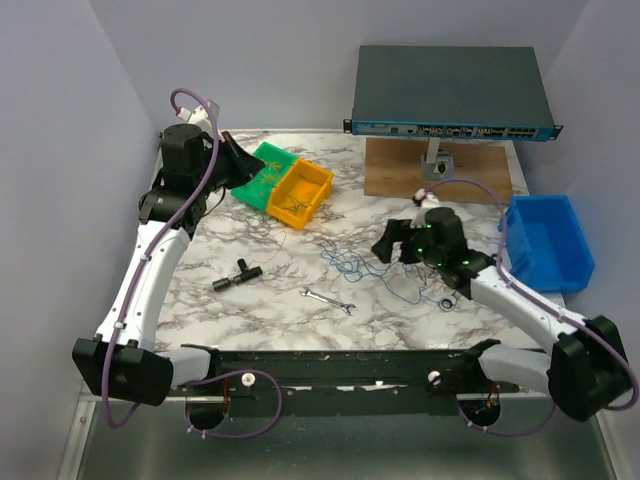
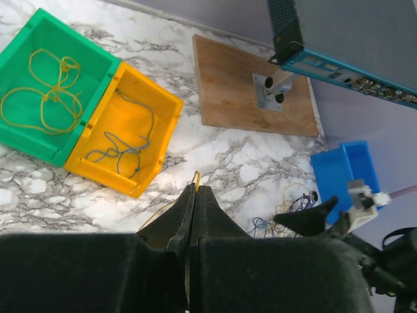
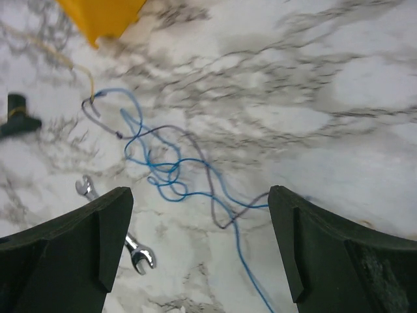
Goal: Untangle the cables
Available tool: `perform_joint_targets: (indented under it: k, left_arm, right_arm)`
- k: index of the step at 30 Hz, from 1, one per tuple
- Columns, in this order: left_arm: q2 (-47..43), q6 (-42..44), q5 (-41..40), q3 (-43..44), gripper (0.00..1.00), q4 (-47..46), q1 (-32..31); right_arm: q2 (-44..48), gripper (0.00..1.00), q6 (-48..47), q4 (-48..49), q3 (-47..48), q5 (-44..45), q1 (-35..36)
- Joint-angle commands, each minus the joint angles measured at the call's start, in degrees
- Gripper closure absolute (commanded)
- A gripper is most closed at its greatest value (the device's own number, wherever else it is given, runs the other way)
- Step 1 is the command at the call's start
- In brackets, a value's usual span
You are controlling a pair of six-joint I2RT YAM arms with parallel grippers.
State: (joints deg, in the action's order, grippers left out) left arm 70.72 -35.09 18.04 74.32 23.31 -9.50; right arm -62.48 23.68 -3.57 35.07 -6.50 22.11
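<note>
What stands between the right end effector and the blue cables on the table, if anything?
Nothing visible does. In the right wrist view, the open right end effector looks straight at the blue cables, which lie on the bare marble table. The silver wrench lies to one side, by one finger, apart from the tangle.
</note>
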Motion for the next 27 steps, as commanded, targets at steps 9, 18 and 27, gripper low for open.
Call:
perform_joint_targets:
  k: [9, 18, 27]
  left_arm:
    - [1.93, 3.36, 4.6, 8.37, 1.0, 7.36, 0.0]
    - [1.45, 5.04, 4.14, 10.16, 1.0, 10.05, 0.0]
    - [-4.25, 4.59, -7.92, 6.65, 1.0, 9.48, 0.25]
  right_arm:
    - [-23.17, 0.09, -9.13, 13.07, 11.0, 2.26, 19.08]
    - [-38.32, 0.36, -9.53, 14.56, 19.21, 9.91, 23.68]
    - [-28.42, 0.99, 2.61, 15.86, 6.77, 31.41, 21.83]
